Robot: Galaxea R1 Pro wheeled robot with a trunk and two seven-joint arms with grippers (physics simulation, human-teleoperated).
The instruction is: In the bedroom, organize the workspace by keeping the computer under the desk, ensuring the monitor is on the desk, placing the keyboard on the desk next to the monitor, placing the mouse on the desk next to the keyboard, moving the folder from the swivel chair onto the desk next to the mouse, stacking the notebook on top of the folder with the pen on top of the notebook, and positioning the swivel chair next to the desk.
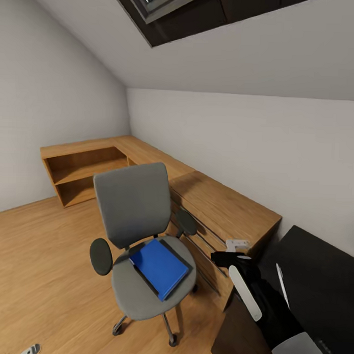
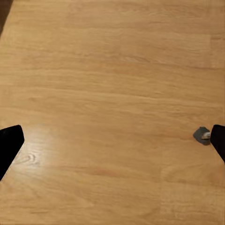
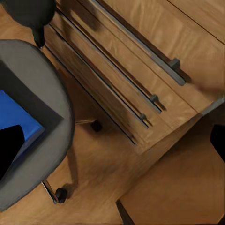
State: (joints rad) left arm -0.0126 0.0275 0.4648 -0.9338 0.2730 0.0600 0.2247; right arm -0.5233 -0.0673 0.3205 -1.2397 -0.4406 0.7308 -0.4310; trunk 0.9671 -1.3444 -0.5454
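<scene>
One item of the task is plainly waiting for you: the folder (image 1: 159, 268) lies flat on the seat of the swivel chair (image 1: 132, 206), bright blue, with a dark edge under its near side that may be the notebook, though you cannot be sure from here. Chair stands mid-floor, just left of the low light-wood shelving counter (image 1: 217, 199), its back toward the far wall. Desk (image 1: 321, 284) shows as a glossy black top at the near right corner, beyond your right arm (image 1: 247, 289); you cannot see monitor, keyboard, mouse or computer, so their placement cannot be judged. Right gripper (image 3: 112, 145) hangs above the gap between chair seat and counter drawers; in the right wrist view its fingers (image 3: 9, 147) sit at opposite edges, spread wide, nothing between them, one dark tip overlapping the folder's blue corner. Left gripper (image 2: 112, 140) points at bare wood floor (image 2: 112, 70), fingers likewise wide and empty, with a small grey object (image 2: 202, 135) on the floor near one tip; too small to name. Judged progress: early on the folder step. Nothing is lifted, folder not yet on the desk, chair not yet beside the desk. Left to do, as far as shown: take the folder off the seat, set it on the black top, stack notebook and pen, then roll the chair right toward the desk.
</scene>
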